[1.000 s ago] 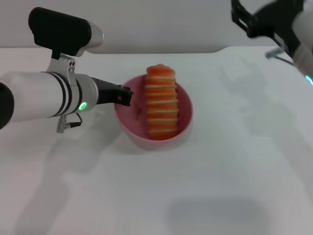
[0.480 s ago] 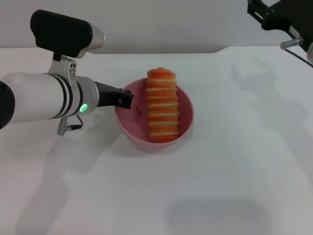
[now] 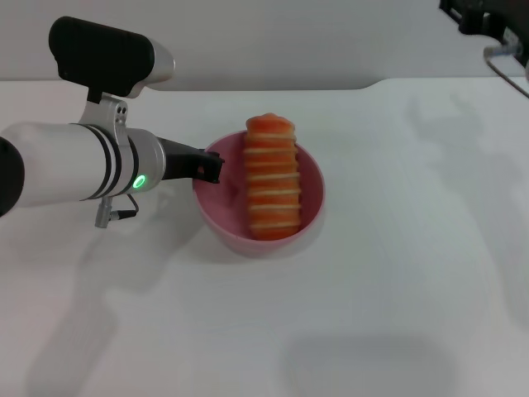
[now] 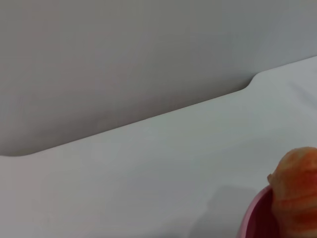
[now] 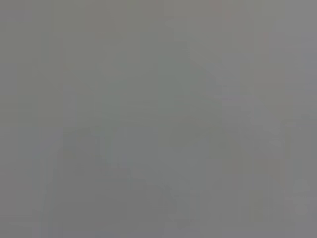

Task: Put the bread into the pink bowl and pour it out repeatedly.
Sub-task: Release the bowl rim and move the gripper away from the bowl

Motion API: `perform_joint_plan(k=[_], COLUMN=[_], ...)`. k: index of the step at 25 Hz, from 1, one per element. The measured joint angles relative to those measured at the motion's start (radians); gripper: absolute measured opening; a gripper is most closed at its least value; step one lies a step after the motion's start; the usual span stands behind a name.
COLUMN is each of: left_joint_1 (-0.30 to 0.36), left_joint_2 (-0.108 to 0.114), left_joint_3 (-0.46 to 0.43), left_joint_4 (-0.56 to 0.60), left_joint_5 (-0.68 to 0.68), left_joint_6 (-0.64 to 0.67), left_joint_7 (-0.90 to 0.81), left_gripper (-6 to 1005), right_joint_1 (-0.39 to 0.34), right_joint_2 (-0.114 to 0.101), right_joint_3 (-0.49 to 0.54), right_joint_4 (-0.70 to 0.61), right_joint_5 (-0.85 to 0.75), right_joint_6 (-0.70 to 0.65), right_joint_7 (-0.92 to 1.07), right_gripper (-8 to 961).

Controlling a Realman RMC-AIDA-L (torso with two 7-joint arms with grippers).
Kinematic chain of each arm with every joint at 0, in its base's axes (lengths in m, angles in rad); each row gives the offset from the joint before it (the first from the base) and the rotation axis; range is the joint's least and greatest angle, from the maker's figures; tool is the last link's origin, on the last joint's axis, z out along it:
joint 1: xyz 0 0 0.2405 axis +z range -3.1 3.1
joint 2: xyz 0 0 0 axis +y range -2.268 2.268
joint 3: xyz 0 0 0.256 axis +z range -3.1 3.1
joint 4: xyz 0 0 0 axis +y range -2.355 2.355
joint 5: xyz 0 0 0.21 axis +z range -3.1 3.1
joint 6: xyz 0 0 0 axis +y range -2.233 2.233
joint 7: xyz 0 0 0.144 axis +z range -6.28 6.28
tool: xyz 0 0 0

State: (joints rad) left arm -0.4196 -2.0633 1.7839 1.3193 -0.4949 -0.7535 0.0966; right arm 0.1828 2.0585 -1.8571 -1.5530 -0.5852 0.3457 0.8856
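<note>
Bread: the bread [image 3: 271,178] lies in the pink bowl [image 3: 221,217] with its orange-brown, cream-striped face up. It runs from the bowl's near wall to the far rim, and its rounded far end sticks out over that rim. In the left wrist view the same end [image 4: 295,191] rises above a sliver of pink rim [image 4: 251,218].

Pink bowl: it stands upright on the white table [image 3: 388,281], roughly midway between the left and right edges and somewhat nearer the far edge than the near one. Bare pink floor shows on the bread's left side; on the right the loaf lies close against the wall.

Left gripper: the left gripper [image 3: 208,166] reaches in slanting downward from the left side of the table, and its black tip meets the bowl's left rim. The fingers look closed on that rim, one dark tip outside the wall, but the far side of the grip is hidden, so a firm pinch cannot be confirmed. A green light glows on the wrist.

Right gripper: the right gripper [image 3: 483,16] is raised above the far right corner of the table, well apart from the bowl, and is cut off by the frame. I cannot tell how its fingers stand. Its wrist view shows only plain grey.
</note>
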Motion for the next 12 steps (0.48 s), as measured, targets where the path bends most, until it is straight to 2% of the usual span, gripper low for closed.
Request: perform_joint_plan(k=[3,5,7,12], left_joint_1=[-0.001,-0.003,-0.003,0.0], left_joint_2=[0.0,0.0,0.0,-0.001], left_joint_3=[0.0,0.0,0.0,0.003], left_joint_4=[-0.002,-0.006,-0.006,-0.019], left_joint_5=[0.0,0.001,0.001,-0.002], left_joint_6=[0.001,0.004,0.004,0.01], left_joint_7=[0.0,0.0,0.0,0.0], left_gripper=[57,58,60,63], right_joint_1=[0.082,0.116,0.134,0.185], right_joint_2=[0.011,0.016,0.015,0.013], right_joint_3=[0.087,0.14,0.177,0.248], right_joint_4=[-0.026,-0.022,-0.019,0.022], right_joint_5=[0.358,0.506,0.574,0.591], right_joint_6=[0.208,0.268,0.291,0.332], right_joint_7=[-0.361,-0.518,-0.592,-0.63], right_gripper=[738,738,738,738])
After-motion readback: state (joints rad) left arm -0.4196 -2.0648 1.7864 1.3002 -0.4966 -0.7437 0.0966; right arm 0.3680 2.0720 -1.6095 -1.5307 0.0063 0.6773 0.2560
